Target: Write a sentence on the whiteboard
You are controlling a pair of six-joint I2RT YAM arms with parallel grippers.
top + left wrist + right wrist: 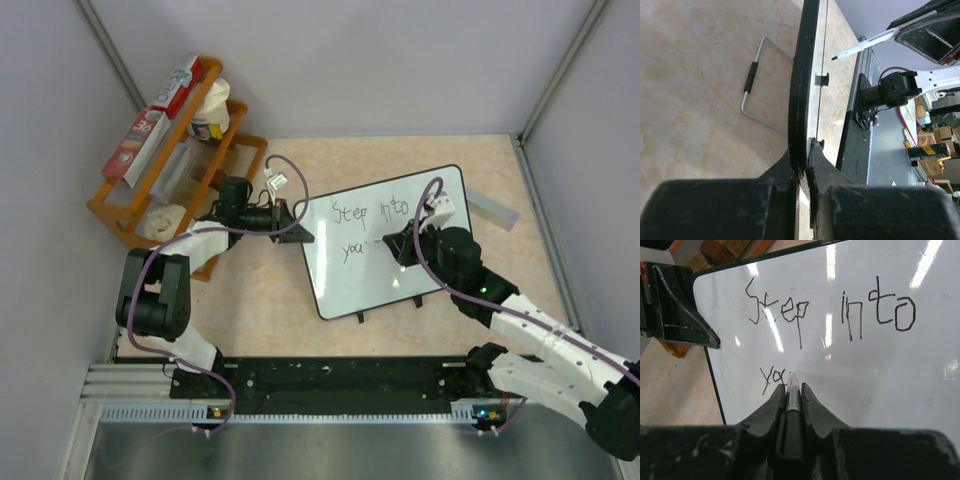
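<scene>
Nearest the right wrist camera, the right gripper point(791, 389) is clamped on a marker point(792, 410), whose tip rests on the board point(880, 390) at the end of the second line. The sentence point(800, 325) reads "Step into" on the top line. Below it "yo" is clear, and the next letter sits under the tip; the top view shows it as "you".

As a judgement, the task is past halfway. One line is done and a second has begun, and the rest of that line, at least, is left to write.

The board lies at a slant on the middle-right of the table point(260, 300), its clips toward the arms. The left gripper point(295, 225) is closed on the board's left rim, steadying it.

Further out, a grey bar point(492, 208) lies just beyond the board's far right corner. An orange rack point(120, 215) of packets stands at the far left.
</scene>
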